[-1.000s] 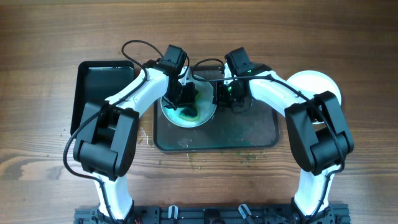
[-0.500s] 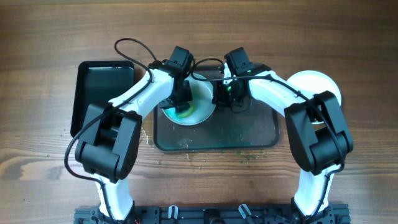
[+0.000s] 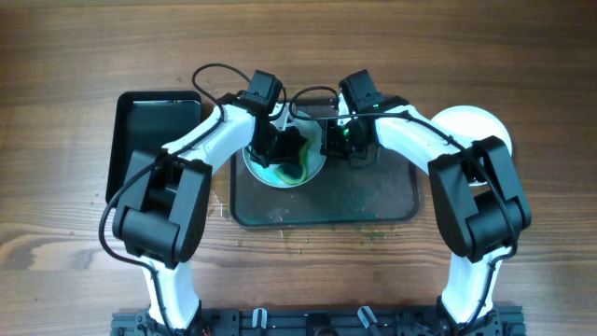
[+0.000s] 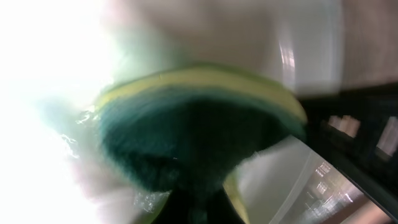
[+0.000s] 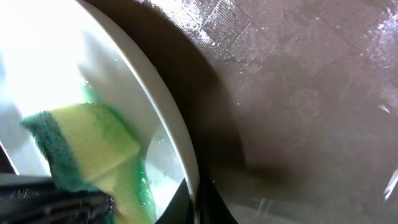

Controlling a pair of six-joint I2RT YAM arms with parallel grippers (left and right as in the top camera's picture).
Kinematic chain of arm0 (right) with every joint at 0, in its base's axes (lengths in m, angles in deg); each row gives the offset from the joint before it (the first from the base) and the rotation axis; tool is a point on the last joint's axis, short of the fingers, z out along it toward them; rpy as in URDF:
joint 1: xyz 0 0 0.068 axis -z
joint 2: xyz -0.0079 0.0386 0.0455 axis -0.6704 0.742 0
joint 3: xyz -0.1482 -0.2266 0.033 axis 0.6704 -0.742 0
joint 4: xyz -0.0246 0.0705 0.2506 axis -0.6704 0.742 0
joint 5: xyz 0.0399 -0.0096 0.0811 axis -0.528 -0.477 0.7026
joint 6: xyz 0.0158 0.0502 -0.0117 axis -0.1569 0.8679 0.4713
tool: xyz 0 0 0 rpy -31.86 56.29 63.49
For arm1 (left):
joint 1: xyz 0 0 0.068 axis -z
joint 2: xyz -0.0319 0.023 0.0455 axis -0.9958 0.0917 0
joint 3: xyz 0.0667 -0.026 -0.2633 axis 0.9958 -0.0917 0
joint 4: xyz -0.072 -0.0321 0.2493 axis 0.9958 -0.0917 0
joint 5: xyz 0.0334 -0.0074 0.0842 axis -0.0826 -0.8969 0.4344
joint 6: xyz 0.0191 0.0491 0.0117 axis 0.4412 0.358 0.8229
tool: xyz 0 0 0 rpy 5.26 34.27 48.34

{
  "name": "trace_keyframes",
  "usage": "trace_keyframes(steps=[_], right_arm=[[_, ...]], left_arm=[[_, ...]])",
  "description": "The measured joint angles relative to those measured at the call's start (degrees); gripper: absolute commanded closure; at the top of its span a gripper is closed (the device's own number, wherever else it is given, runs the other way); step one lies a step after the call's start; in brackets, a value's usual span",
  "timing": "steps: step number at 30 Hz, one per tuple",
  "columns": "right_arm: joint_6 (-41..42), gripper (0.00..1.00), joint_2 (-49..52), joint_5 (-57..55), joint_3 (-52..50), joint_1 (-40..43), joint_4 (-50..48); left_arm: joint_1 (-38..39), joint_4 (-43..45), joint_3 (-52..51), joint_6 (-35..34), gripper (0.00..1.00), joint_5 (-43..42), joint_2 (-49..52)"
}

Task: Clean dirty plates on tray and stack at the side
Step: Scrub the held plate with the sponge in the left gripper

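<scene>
A round white plate lies at the left end of the dark grey tray, with teal-green smears on its near side. My left gripper is over the plate, shut on a yellow-and-green sponge that presses on the plate's face. In the left wrist view the sponge fills the middle and the fingertips show at the bottom edge. My right gripper is shut on the plate's right rim. In the right wrist view the rim runs between the fingertips, with the sponge and green foam beyond.
A second white plate lies on the wooden table to the right of the tray, partly under my right arm. A smaller glossy black tray sits on the left. The grey tray's surface is wet, and green specks dot the table at its front edge.
The left gripper swept the sponge left over the plate, then back to the right towards its middle. The right gripper has stayed on the rim.
</scene>
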Motion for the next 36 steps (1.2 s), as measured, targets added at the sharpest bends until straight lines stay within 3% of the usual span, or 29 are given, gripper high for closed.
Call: trace_keyframes(steps=[4, 8, 14, 19, 21, 24, 27, 28, 30, 33, 36], right_arm=[[0.4, 0.96, 0.0, 0.1, 0.0, -0.4, -0.3], [0.6, 0.96, 0.1, 0.7, 0.0, -0.8, -0.2], [0.1, 0.96, 0.1, 0.7, 0.0, -0.5, 0.5], [0.2, 0.96, 0.1, 0.2, 0.1, 0.1, 0.3], [0.2, 0.96, 0.1, 0.2, 0.1, 0.1, 0.3], [0.2, 0.96, 0.1, 0.0, 0.1, 0.1, -0.1], [0.2, 0.96, 0.2, 0.1, 0.1, -0.1, -0.2], [0.2, 0.96, 0.2, 0.2, 0.1, -0.2, -0.4], [0.2, 0.96, 0.2, 0.3, 0.1, -0.6, -0.6], [0.2, 0.96, 0.3, 1.0, 0.1, -1.3, -0.5], [-0.3, 0.96, 0.3, 1.1, 0.1, -0.9, 0.2]], left_arm=[[1.0, -4.9, 1.3, -10.3, 0.96, 15.4, -1.1], [1.0, -9.4, 1.9, -11.9, 0.96, 19.4, -1.3], [-1.6, -8.8, 0.7, 5.1, 0.96, -2.7, -0.5], [-1.5, 6.6, -0.7, 5.4, 0.96, -7.4, 0.3], [-1.3, 12.2, -0.7, 2.2, 0.96, -2.9, 0.5], [-0.7, 12.7, -0.7, -3.7, 0.96, 6.4, 0.3], [-0.2, 7.5, 0.6, -12.0, 0.96, 15.5, -0.2], [-0.2, 2.9, 1.2, -15.1, 0.96, 24.1, -0.8], [-0.1, -2.0, 1.6, -19.1, 0.96, 30.4, -1.1], [0.0, -6.6, 1.8, -19.8, 0.96, 32.2, -1.2], [-2.0, -8.6, 1.9, -8.5, 0.96, 21.6, -1.4]])
